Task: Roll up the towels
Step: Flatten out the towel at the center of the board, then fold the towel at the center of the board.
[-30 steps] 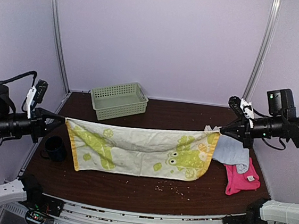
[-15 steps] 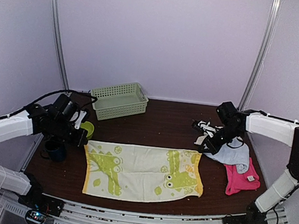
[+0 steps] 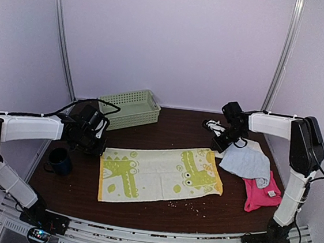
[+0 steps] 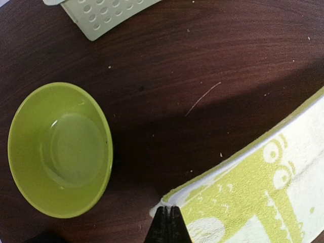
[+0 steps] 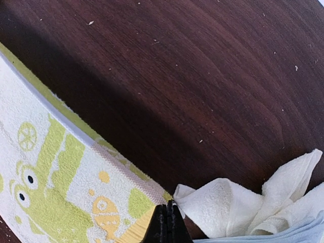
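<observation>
While gripping the white terry towel with the lime-green crocodile print (image 3: 159, 173) by its two far corners, shows no roll begun yet. Nearest the arm bases: bare dark wooden table (image 3: 141, 209) with a scatter of crumbs (image 3: 179, 204). Just beyond, the towel itself, spread flat across the middle, with its long axis left to right and tilted slightly away toward the right.

Off its left short edge, apart from it, a dark mug (image 3: 59, 160). Off its right short edge, a crumpled hot pink cloth with a white tag (image 3: 258, 195), and farther back a larger light blue cloth (image 3: 246, 162), near edge draped over the pink one.

At the far-left corner: left fingers (image 4: 168, 212) pressed shut on the hem, with a lime-green plastic bowl (image 4: 58, 149) near on the table. At the far-right corner: right fingers (image 5: 166, 210) likewise shut on the hem, right beside a crumpled cream-white cloth (image 5: 243, 202). Farthest back, a pale green perforated plastic basket (image 3: 128, 109), apart from the towel.

Probably calls for letting go, then taking one short edge and rolling along the long axis. Right short edge crowded by the cloth pile, left short edge freer; likely better begun from the left arm's side. Some risk of dragging the flat towel out of square on release.
</observation>
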Robot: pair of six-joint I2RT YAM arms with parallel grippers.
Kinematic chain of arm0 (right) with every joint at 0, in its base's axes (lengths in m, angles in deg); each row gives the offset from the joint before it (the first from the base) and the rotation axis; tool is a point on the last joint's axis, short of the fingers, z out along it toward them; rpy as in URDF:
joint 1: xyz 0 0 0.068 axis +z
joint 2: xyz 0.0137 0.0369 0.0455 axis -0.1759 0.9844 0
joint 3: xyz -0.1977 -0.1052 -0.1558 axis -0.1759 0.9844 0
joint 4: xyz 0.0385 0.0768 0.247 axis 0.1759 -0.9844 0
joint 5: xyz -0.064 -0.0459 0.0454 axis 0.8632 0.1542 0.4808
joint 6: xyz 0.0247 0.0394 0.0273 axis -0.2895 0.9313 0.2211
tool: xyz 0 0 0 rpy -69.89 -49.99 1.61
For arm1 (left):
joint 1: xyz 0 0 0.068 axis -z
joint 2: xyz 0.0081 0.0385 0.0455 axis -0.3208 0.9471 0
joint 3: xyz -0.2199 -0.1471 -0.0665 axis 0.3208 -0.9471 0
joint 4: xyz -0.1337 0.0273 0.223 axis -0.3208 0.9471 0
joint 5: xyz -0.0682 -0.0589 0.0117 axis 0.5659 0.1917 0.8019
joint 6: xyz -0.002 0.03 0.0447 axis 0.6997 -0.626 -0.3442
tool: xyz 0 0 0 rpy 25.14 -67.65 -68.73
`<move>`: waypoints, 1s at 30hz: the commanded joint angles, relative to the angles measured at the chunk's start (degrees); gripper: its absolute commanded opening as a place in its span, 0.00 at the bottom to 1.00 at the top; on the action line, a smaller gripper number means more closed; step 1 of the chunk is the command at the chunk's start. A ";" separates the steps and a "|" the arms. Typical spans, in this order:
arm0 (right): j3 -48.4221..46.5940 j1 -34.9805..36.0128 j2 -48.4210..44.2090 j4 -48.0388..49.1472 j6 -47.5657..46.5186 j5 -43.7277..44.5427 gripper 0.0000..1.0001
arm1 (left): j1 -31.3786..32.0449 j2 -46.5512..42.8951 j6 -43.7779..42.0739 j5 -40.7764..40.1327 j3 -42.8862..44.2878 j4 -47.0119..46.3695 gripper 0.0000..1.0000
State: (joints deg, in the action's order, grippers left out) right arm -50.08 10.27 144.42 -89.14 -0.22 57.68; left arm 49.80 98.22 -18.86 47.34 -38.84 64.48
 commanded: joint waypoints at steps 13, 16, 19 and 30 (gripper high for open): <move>-0.39 -1.25 -2.82 0.36 -1.70 0.76 0.00 | -0.57 -0.80 -1.74 -0.31 2.95 -3.00 0.00; 3.00 -1.23 -5.34 1.53 -2.96 0.47 0.00 | -0.59 -0.68 -1.81 4.09 1.83 -3.20 0.00; 4.99 -1.25 -7.77 2.61 -3.15 -0.14 0.00 | -0.59 -1.97 -1.39 5.58 1.43 -1.83 0.00; 8.33 -0.74 -10.43 1.53 -5.75 -2.82 0.00 | -0.59 -1.45 -2.88 5.31 2.02 2.57 0.00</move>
State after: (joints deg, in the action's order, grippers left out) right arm -43.20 9.33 136.25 -86.94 -4.26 55.87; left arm 49.76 97.30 -20.43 51.65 -37.12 66.19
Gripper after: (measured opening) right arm 0.007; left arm 0.006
